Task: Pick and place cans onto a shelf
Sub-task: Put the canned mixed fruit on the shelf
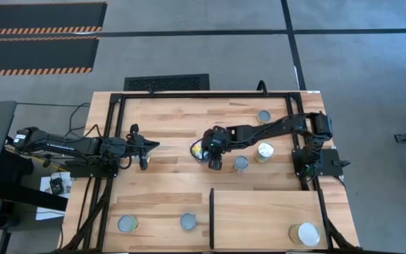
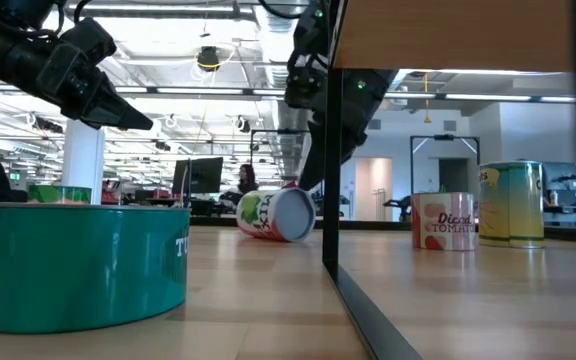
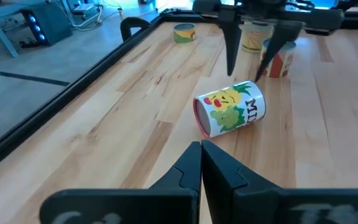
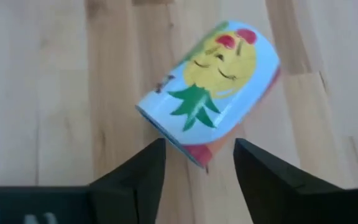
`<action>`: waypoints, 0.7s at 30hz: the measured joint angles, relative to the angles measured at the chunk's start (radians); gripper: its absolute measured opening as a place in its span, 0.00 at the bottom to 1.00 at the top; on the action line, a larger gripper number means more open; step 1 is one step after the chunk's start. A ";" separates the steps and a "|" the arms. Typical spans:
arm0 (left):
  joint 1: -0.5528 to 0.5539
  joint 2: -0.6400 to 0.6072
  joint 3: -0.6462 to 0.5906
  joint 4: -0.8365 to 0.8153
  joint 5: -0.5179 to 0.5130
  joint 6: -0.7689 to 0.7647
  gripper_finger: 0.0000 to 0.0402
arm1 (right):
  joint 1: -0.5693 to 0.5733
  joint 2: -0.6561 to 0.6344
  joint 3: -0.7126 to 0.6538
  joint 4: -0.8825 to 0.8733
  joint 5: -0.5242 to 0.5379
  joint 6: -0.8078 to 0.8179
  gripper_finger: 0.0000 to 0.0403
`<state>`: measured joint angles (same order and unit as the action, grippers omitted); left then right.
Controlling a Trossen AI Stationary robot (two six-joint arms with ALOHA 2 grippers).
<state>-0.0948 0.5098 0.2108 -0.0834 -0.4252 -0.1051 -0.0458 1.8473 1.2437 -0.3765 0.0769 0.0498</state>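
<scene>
Right gripper (image 4: 197,163): seen spread apart, poised just above the tipped can (image 4: 209,93), which lies on its side on the tabletop (image 1: 168,127) directly ahead of the fingertips and is not pinched.
Left gripper (image 3: 202,163): pressed together and empty; held well back from the tipped can, pointing toward it.
Shelf (image 1: 263,215): the pale panel lies well apart from the right gripper, nearer the front edge; one wide white-topped can (image 1: 306,233) is already standing on it.
Other cans: three upright ones (image 1: 241,164) stand just beside the right arm; two (image 1: 127,224) are left beyond the black divider (image 1: 211,217).
Risk, rolling: a cylinder on its side can be nudged away by one finger arriving first; a roll across the smooth planks is judged likely.
Risk, slip: the glossy paper label over curved metal offers little purchase, so a skewed pinch could squirt the can out.
Risk, collision: the nearby upright cans could be knocked by the arm.
Materials: printed pineapple label, red rim, varnished wood, matte black fingers.
</scene>
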 joint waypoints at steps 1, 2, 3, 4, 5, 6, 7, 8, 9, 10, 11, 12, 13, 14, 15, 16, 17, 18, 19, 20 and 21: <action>0.000 0.000 0.000 0.000 0.000 0.001 0.00 | 0.002 0.000 -0.002 0.012 0.000 -0.013 0.54; 0.000 0.000 0.000 -0.001 0.000 0.002 0.00 | 0.003 0.000 -0.004 0.015 0.000 -0.022 0.55; 0.000 0.000 0.000 -0.001 0.000 0.003 0.00 | 0.005 0.000 -0.005 0.014 0.000 -0.028 0.55; 0.000 0.000 0.000 0.000 0.000 0.003 0.00 | 0.006 0.002 -0.005 0.011 0.000 -0.035 0.55; 0.000 0.000 0.000 0.000 0.000 0.003 0.00 | 0.004 0.004 -0.005 0.012 0.000 -0.045 0.55; 0.000 0.000 0.000 -0.001 0.000 0.003 0.00 | 0.004 0.007 -0.005 0.013 0.001 -0.050 0.54; 0.000 0.000 0.000 -0.001 -0.001 0.003 0.00 | 0.000 0.007 -0.006 0.012 0.004 -0.055 0.54; 0.000 0.000 0.000 0.000 -0.001 0.003 0.00 | -0.004 0.007 -0.006 0.013 0.005 -0.059 0.53; 0.000 0.000 0.000 -0.001 -0.001 0.003 0.00 | -0.006 0.007 -0.006 0.019 0.005 -0.064 0.52; 0.000 0.000 0.000 -0.001 -0.001 0.004 0.00 | -0.010 0.007 -0.006 0.023 0.006 -0.066 0.51; 0.000 0.000 0.000 0.000 -0.003 0.007 0.00 | -0.016 0.007 -0.006 0.026 0.006 -0.067 0.49; 0.000 0.000 0.000 0.000 -0.004 0.007 0.00 | -0.021 0.007 -0.006 0.029 0.003 -0.073 0.48; 0.000 0.000 0.000 -0.001 -0.005 0.007 0.00 | -0.026 0.007 -0.006 0.034 -0.001 -0.079 0.47; 0.000 0.000 0.000 0.000 -0.005 0.007 0.00 | -0.030 0.007 -0.006 0.039 -0.003 -0.087 0.45; 0.000 0.000 0.000 0.000 -0.006 0.007 0.00 | -0.031 0.007 -0.006 0.044 -0.005 -0.096 0.44; 0.000 0.000 0.000 -0.001 -0.006 0.007 0.00 | -0.031 0.007 -0.006 0.049 -0.005 -0.105 0.43; 0.000 0.000 0.000 -0.001 -0.005 0.007 0.00 | -0.031 0.007 -0.006 0.056 -0.013 -0.110 0.43; 0.000 0.000 0.000 -0.001 -0.006 0.008 0.00 | -0.030 0.007 -0.006 0.064 -0.024 -0.111 0.42; 0.000 0.000 0.000 -0.001 -0.005 0.008 0.00 | -0.029 0.014 -0.006 0.072 -0.027 -0.112 0.42; 0.000 0.000 0.000 -0.001 -0.006 0.008 0.00 | -0.027 0.026 -0.004 0.085 -0.026 -0.111 0.43; 0.000 0.000 0.000 -0.001 -0.005 0.008 0.00 | -0.027 0.038 -0.004 0.085 -0.029 -0.111 0.43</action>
<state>-0.0948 0.5098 0.2108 -0.0840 -0.4305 -0.0975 -0.0726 1.8853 1.2399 -0.2917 0.0483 -0.0613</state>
